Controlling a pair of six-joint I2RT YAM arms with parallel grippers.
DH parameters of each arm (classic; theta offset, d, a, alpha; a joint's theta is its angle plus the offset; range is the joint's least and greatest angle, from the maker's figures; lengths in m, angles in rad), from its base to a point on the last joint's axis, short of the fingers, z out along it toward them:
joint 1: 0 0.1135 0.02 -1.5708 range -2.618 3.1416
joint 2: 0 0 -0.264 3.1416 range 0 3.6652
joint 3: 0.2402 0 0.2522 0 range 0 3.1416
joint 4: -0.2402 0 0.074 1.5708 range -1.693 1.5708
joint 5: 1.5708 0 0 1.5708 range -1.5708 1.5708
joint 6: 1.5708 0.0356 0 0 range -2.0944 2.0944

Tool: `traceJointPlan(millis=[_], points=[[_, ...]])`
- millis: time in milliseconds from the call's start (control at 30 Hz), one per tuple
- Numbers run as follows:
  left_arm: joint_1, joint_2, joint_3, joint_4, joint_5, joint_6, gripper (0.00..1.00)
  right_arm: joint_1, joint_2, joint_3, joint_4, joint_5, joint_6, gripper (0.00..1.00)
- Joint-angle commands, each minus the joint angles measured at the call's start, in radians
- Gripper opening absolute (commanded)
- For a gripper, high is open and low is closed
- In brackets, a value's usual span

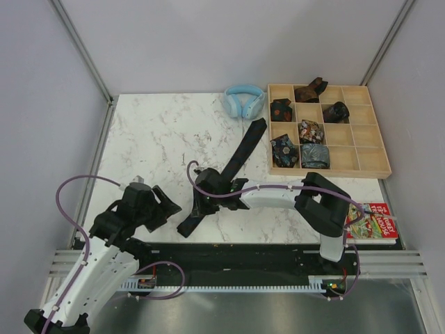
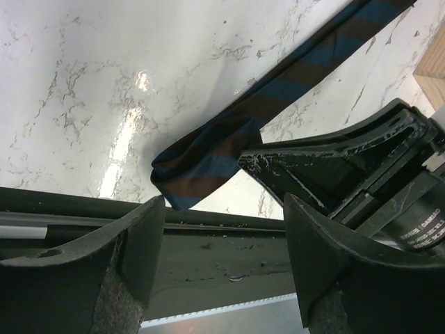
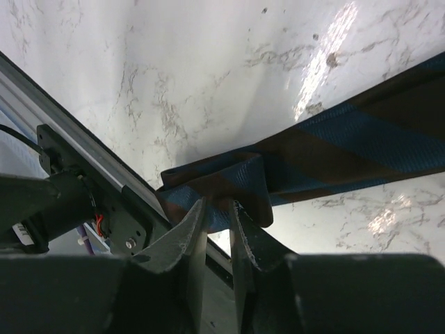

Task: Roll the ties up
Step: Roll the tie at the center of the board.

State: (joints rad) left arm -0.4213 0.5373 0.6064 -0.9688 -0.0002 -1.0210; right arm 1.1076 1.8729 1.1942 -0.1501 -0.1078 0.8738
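Under empty, nearly closed right gripper (image 3: 217,209): folded end of striped tie (image 3: 334,146); left gripper (image 2: 224,209) wide open, empty; keep fold square, roll tight.

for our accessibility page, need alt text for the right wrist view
The right claw is over the folded end of a blue-and-brown striped tie lying on a white marble table. The rest of the tie runs off to the right.
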Motion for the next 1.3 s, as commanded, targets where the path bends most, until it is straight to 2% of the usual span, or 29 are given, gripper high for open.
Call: traceJointPlan(millis=[0,400,667,867,1033,1267], points=[[-0.008,-0.023,-0.030,0.004,-0.034,-0.086,0.75,-0.040,0.022,0.005,0.060,-0.041,-0.016,0.26],[-0.025,-0.007,-0.066,0.022,-0.092,-0.151,0.73,-0.072,0.063,-0.031,0.113,-0.084,-0.018,0.24],[-0.025,0.130,-0.057,0.148,-0.159,-0.085,0.59,-0.080,-0.006,-0.028,0.087,-0.086,-0.032,0.25],[-0.025,0.239,-0.079,0.240,-0.121,-0.036,0.47,-0.078,-0.145,-0.068,0.027,-0.055,-0.050,0.26],[-0.025,0.260,-0.103,0.282,-0.107,-0.014,0.45,-0.026,-0.190,-0.152,0.024,-0.032,-0.027,0.27],[-0.025,0.273,-0.163,0.327,-0.063,-0.001,0.40,0.078,-0.112,-0.189,0.078,-0.024,0.004,0.28]])
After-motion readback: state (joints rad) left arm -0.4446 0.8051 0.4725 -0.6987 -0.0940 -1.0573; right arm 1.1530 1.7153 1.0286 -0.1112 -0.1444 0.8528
